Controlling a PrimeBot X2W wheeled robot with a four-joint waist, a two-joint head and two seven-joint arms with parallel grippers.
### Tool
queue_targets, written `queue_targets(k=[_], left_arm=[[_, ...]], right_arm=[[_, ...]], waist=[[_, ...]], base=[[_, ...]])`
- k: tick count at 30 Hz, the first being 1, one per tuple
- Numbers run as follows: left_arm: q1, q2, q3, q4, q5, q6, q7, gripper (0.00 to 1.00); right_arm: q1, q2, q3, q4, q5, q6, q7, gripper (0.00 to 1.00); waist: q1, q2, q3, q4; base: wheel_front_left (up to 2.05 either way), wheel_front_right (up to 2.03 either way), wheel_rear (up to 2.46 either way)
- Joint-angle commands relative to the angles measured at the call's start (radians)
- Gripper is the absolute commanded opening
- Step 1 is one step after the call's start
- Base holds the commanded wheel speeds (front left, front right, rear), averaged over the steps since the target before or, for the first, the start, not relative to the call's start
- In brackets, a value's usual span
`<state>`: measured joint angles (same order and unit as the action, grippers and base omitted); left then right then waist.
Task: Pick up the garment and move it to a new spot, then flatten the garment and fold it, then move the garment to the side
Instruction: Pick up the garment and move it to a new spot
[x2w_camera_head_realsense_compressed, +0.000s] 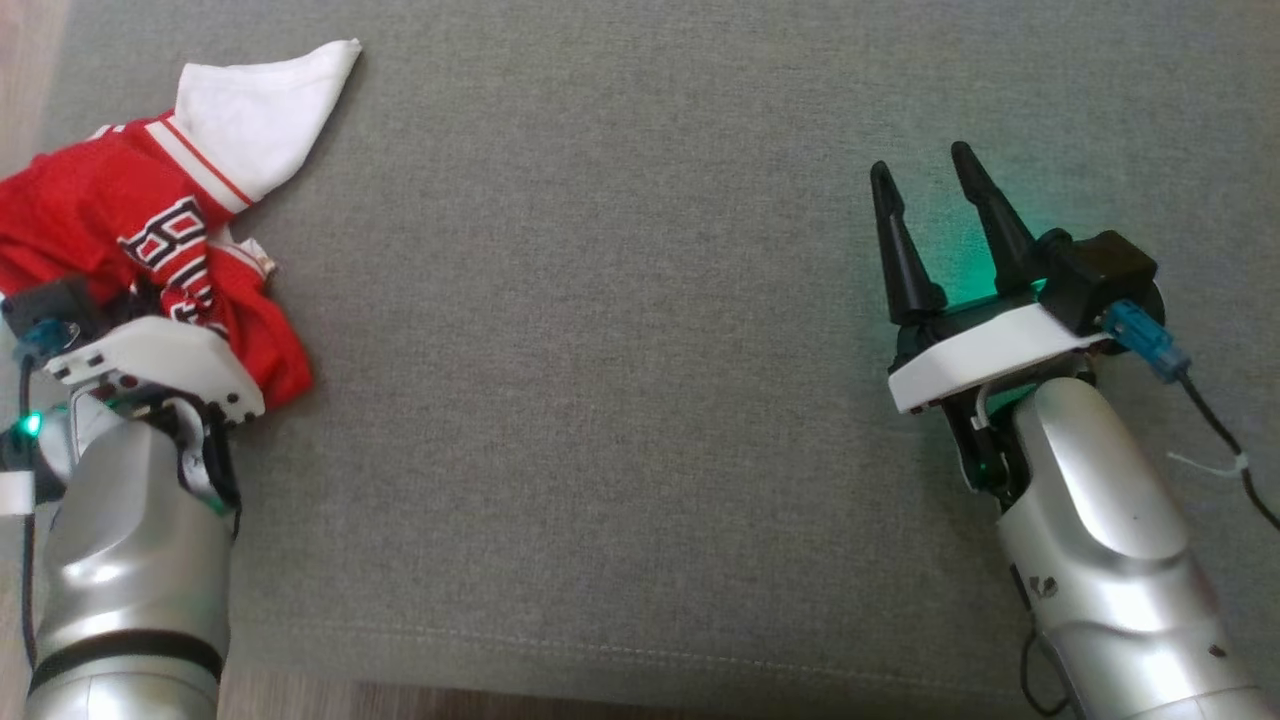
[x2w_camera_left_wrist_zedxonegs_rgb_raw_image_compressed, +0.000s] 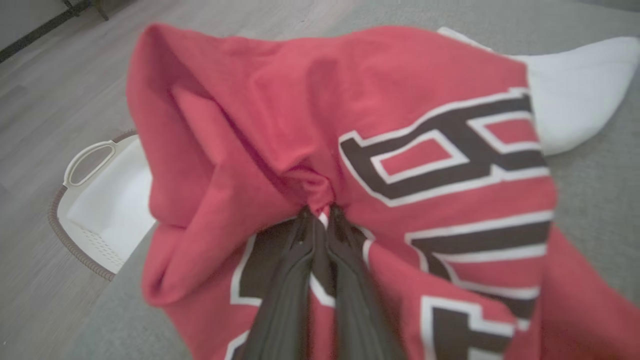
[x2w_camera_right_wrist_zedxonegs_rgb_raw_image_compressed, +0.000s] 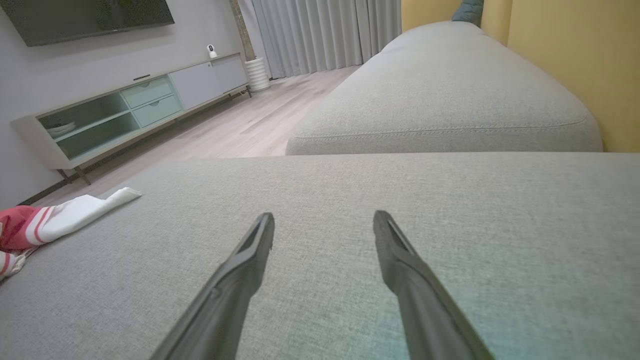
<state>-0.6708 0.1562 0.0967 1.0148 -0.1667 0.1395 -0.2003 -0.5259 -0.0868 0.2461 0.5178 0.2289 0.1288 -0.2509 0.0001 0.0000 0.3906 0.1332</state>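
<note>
A red jersey (x2w_camera_head_realsense_compressed: 110, 215) with black-and-white lettering (x2w_camera_left_wrist_zedxonegs_rgb_raw_image_compressed: 450, 155) and a white sleeve (x2w_camera_head_realsense_compressed: 260, 110) lies bunched at the far left of the grey sofa cushion (x2w_camera_head_realsense_compressed: 640, 300). The sleeve points away from the robot, toward the cushion's far edge. The left gripper (x2w_camera_left_wrist_zedxonegs_rgb_raw_image_compressed: 320, 216) is clamped on the jersey. In the left wrist view its two dark fingers (x2w_camera_left_wrist_zedxonegs_rgb_raw_image_compressed: 290, 280) are pressed together, with a gathered pinch of red fabric caught at their tips. The cloth rises in folds around the pinch. In the head view the left arm's wrist sits at the near edge of the bunched jersey, and the fabric hides the fingertips.

The right gripper (x2w_camera_head_realsense_compressed: 922, 165) is well apart from the jersey on the right side of the cushion. Its fingers are spread wide with nothing between them, above bare upholstery.

Beyond the cushion's left edge, a white laundry basket (x2w_camera_left_wrist_zedxonegs_rgb_raw_image_compressed: 100, 200) with a handle slot stands on the wooden floor (x2w_camera_left_wrist_zedxonegs_rgb_raw_image_compressed: 40, 100). In the right wrist view, a low media cabinet (x2w_camera_right_wrist_zedxonegs_rgb_raw_image_compressed: 125, 110) lines the wall and grey curtains (x2w_camera_right_wrist_zedxonegs_rgb_raw_image_compressed: 325, 35) hang behind it.
</note>
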Motion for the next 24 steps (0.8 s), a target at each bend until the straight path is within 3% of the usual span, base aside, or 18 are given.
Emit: queue_targets(k=[1,6,11,19,24], left_arm=[[-0.034,0.046,0.007,-0.016,0.018,-0.008,-0.019,0.0],[-0.104,0.047,-0.027,-0.07,0.038,-0.03,-0.051,0.0],[-0.164,0.007,-0.084,-0.173,0.06,-0.068,-0.059,0.0],[-0.188,-0.082,-0.199,-0.314,0.068,-0.145,-0.061,0.0],[-0.171,-0.104,-0.301,-0.359,0.037,-0.168,-0.061,0.0]], right_arm=[[-0.018,0.009,0.01,-0.035,0.004,0.002,-0.011,1.0],[-0.01,0.018,-0.005,-0.032,0.012,0.002,-0.011,1.0],[-0.003,0.031,-0.013,-0.034,0.031,0.002,-0.011,1.0],[-0.005,0.036,0.012,-0.046,0.08,0.002,-0.011,1.0],[-0.011,0.036,0.026,-0.065,0.119,0.002,-0.011,1.0]], waist=[[-0.0001,0.0,-0.005,-0.005],[-0.0001,0.0,-0.032,-0.022],[-0.0001,0.0,-0.062,-0.07],[-0.0001,0.0,-0.079,-0.219],[-0.0001,0.0,-0.07,-0.318]], base=[[0.0,0.0,0.0],[0.0,0.0,0.0],[0.0,0.0,0.0],[0.0,0.0,0.0],[0.0,0.0,0.0]])
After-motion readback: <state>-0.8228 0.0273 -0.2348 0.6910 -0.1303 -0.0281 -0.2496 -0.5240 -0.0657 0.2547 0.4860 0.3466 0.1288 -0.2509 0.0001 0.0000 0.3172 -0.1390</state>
